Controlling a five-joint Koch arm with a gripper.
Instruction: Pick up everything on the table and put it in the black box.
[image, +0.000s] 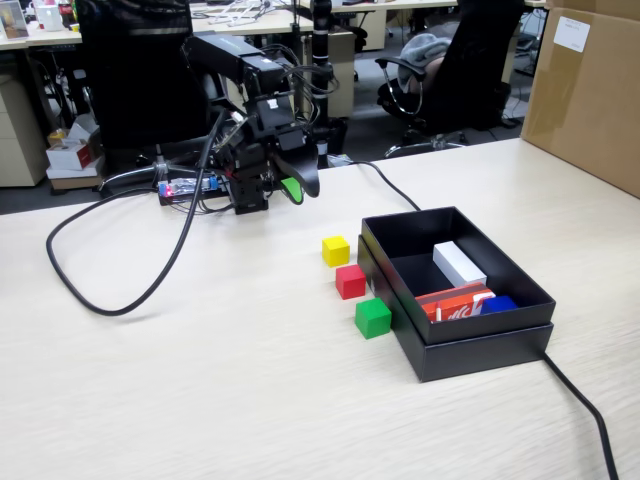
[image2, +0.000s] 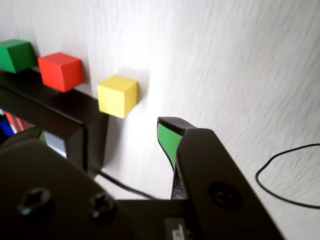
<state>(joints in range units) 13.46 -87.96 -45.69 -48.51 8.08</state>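
Observation:
Three small cubes stand in a row on the table (image: 200, 400) just left of the black box (image: 480, 345): yellow (image: 336, 250), red (image: 350, 281) and green (image: 373, 317). In the wrist view they line the box's rim (image2: 60, 107) at upper left: green (image2: 16, 55), red (image2: 60, 71), yellow (image2: 117, 96). My gripper (image: 291, 188) hangs above the table, behind and left of the yellow cube. It is open and empty (image2: 102, 136), with a wide gap between its green-padded fingers (image2: 167, 140).
Inside the box lie a white block (image: 458, 263), a red-and-white carton (image: 455, 303) and something blue (image: 497, 303). A thick black cable (image: 120, 300) loops across the table's left; another (image: 585, 415) runs from the box to the front right. A brown carton (image: 585, 90) stands at back right.

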